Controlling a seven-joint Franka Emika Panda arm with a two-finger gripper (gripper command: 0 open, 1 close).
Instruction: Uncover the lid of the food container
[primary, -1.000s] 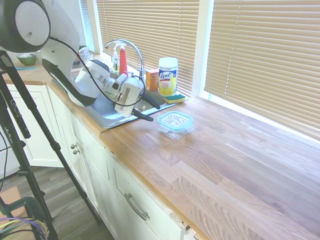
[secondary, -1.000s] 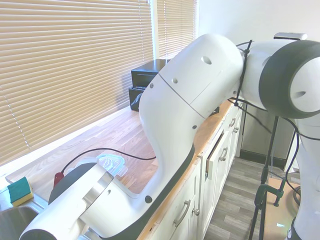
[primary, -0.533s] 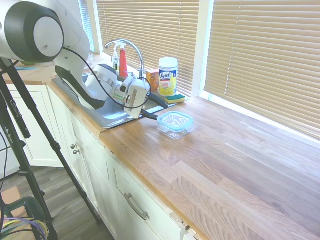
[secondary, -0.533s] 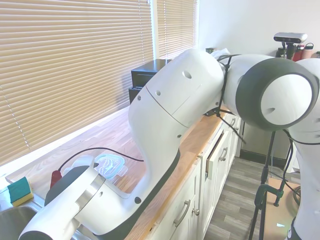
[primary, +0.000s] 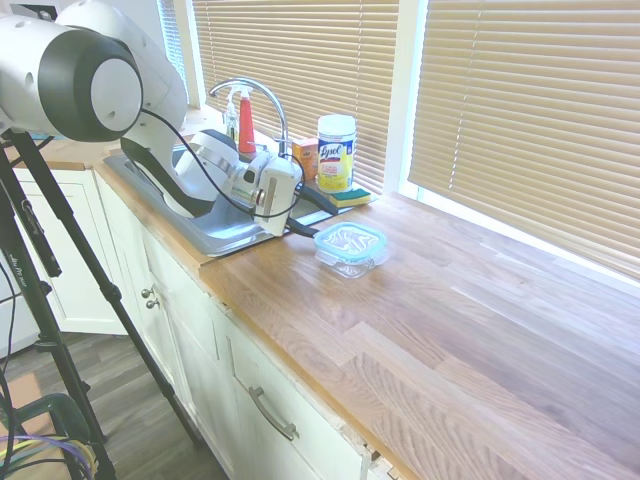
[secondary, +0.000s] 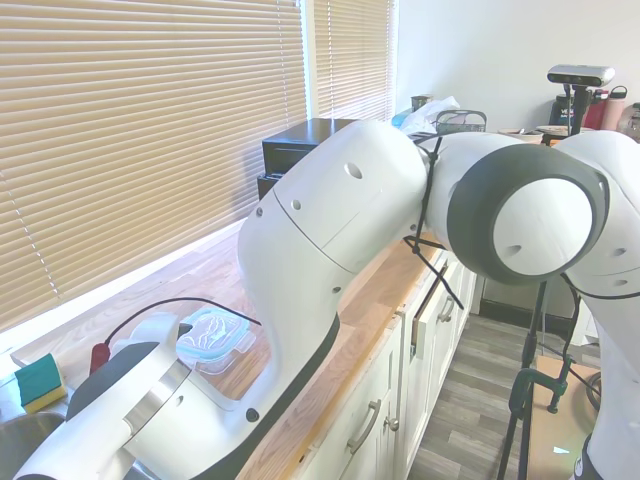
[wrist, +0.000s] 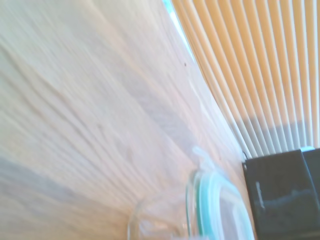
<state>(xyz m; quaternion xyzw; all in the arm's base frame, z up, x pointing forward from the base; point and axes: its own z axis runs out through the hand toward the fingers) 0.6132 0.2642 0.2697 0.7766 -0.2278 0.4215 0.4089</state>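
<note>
The lid (primary: 350, 238) sits closed on the food container (primary: 351, 258), which rests on the wooden countertop (primary: 470, 330) near the sink (primary: 215, 232). The gripper (primary: 308, 220) hovers just beside it; its black fingers look spread (whether they touch it is unclear). Behind stand a wipes canister (primary: 336, 152), a sponge (primary: 351, 197) and slatted blinds (primary: 530, 110).

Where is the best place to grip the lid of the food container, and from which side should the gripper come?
Probably at the teal rim of the lid, on the edge facing the gripper. The lid lies flat on the food container, and its clear centre offers nothing to pinch. Coming in low from the sink side, one finger above the rim and one below, seems most direct.
</note>
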